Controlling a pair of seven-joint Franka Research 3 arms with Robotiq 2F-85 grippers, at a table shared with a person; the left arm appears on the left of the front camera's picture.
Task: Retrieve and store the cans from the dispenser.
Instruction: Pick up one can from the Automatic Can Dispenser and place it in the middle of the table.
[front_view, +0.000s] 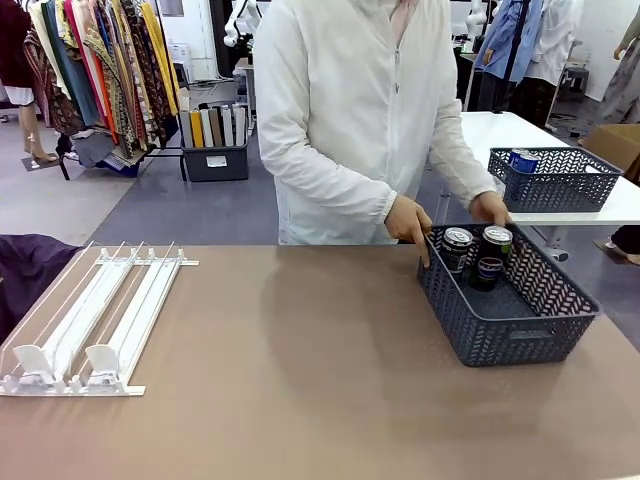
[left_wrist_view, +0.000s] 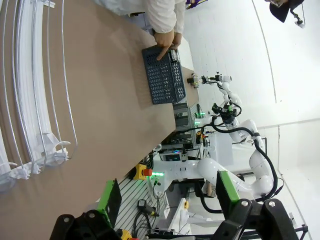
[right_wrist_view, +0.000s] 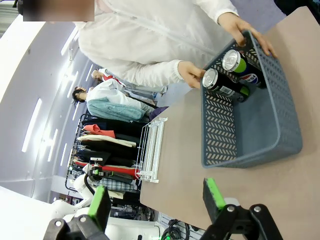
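The dispenser (front_view: 100, 320) lies along the table's left side, and its white lanes hold no cans. Two black cans (front_view: 456, 248) (front_view: 496, 243) stand at the far end of a dark grey lattice basket (front_view: 510, 335) on the right. The person's hands (front_view: 408, 222) grip the basket's far rim. In the left wrist view my left gripper (left_wrist_view: 167, 200) is open and high above the table, with the dispenser (left_wrist_view: 30, 100) and the basket (left_wrist_view: 165, 85) far off. In the right wrist view my right gripper (right_wrist_view: 155, 200) is open above the table edge, with the basket (right_wrist_view: 220, 135), the cans (right_wrist_view: 222, 82) and the dispenser (right_wrist_view: 150, 150) beyond it.
A second grey basket (front_view: 560, 185) with a blue can (front_view: 523, 160) sits on a white table behind the person. A dark purple cloth (front_view: 25, 270) lies off the table's left edge. The brown tabletop (front_view: 300, 350) is bare between dispenser and basket.
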